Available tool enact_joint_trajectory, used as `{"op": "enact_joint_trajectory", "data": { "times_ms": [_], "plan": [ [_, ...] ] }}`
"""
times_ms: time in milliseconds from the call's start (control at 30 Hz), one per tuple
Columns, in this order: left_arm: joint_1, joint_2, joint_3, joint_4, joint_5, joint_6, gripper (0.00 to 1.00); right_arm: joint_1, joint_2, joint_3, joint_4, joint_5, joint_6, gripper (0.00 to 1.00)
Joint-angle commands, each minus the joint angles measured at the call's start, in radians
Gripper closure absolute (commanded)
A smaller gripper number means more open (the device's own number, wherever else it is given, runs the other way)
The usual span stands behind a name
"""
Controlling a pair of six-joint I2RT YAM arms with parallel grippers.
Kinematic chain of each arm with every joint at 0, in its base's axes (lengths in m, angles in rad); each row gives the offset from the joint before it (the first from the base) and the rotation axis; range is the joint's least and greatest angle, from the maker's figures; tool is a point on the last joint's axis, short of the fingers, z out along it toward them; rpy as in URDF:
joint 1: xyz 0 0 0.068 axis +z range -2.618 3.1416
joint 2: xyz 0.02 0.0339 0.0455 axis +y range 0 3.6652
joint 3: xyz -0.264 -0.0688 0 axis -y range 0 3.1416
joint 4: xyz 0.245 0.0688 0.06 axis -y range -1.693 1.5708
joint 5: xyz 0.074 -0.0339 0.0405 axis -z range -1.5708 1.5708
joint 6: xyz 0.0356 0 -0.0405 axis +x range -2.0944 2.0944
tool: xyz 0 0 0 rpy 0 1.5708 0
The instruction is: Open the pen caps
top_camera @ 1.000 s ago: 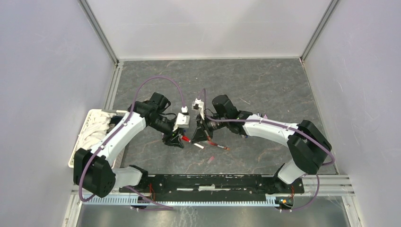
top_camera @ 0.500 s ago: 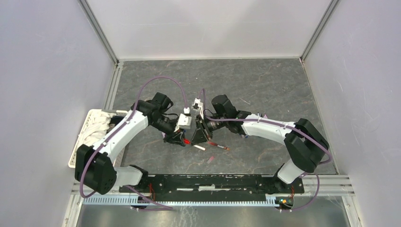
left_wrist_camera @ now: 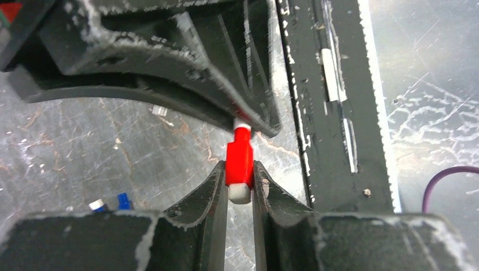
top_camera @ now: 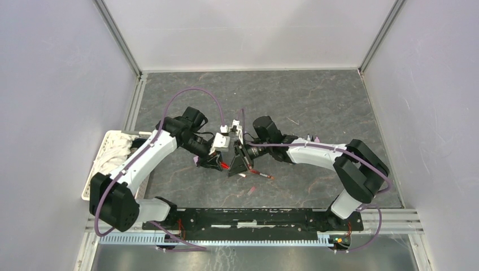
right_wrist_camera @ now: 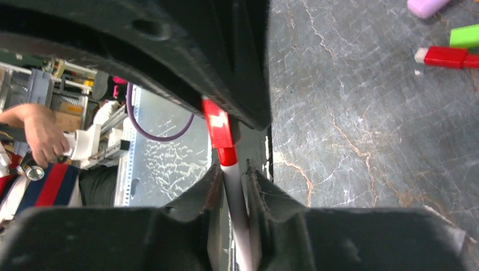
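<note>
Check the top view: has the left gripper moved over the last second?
Yes. The left gripper has shifted slightly right, away from the white basket on the left, closing on the right gripper.

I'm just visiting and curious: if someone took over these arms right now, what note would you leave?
Left gripper: shut on the red cap.
Right gripper: fingers around that pen's white barrel; firmness of grip unclear.
Done: pen lined up between both arms; cap looks still on.
Left: pull the cap off, then the red pen lying on the table near a lilac cap.
</note>
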Motion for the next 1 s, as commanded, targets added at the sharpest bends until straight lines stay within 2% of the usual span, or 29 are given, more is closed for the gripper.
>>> {"op": "enact_joint_trajectory", "data": {
  "times_ms": [0,33,233,467,567,633,667,700,767,867,967],
  "plan": [
    [-0.003,-0.015,0.047,0.012,0.011,-0.017,0.98,0.004,-0.002,0.003,0.064,-0.038,0.014,0.88],
    [-0.003,-0.015,0.048,0.012,0.002,-0.016,0.98,0.002,-0.008,0.001,0.062,-0.035,0.014,1.00],
    [0.050,-0.024,0.076,-0.028,-0.120,0.044,0.98,-0.034,-0.073,-0.075,-0.055,0.004,-0.075,1.00],
    [0.235,0.030,0.153,-0.122,-0.221,0.210,0.98,-0.048,-0.177,-0.175,-0.234,0.079,-0.197,1.00],
    [0.256,0.033,0.149,-0.114,-0.213,0.212,0.98,-0.065,-0.216,-0.202,-0.248,0.094,-0.207,1.00],
    [0.256,0.027,0.135,-0.122,-0.151,0.208,0.96,-0.070,-0.218,-0.191,-0.247,0.098,-0.202,1.00],
    [0.249,0.022,0.126,-0.130,-0.107,0.207,0.87,-0.071,-0.209,-0.177,-0.243,0.089,-0.193,1.00],
    [0.228,0.018,0.111,-0.133,-0.073,0.196,0.71,-0.069,-0.198,-0.165,-0.225,0.074,-0.176,1.00],
    [0.119,-0.011,0.068,-0.093,-0.068,0.133,0.51,-0.067,-0.171,-0.131,-0.189,0.041,-0.137,1.00],
    [-0.035,-0.084,-0.028,0.077,-0.144,-0.020,0.42,-0.054,-0.105,-0.072,-0.134,-0.015,-0.075,1.00],
    [-0.100,-0.120,-0.054,0.152,-0.173,-0.066,0.37,-0.030,-0.050,-0.023,-0.103,-0.067,-0.033,1.00]
  ]
}}
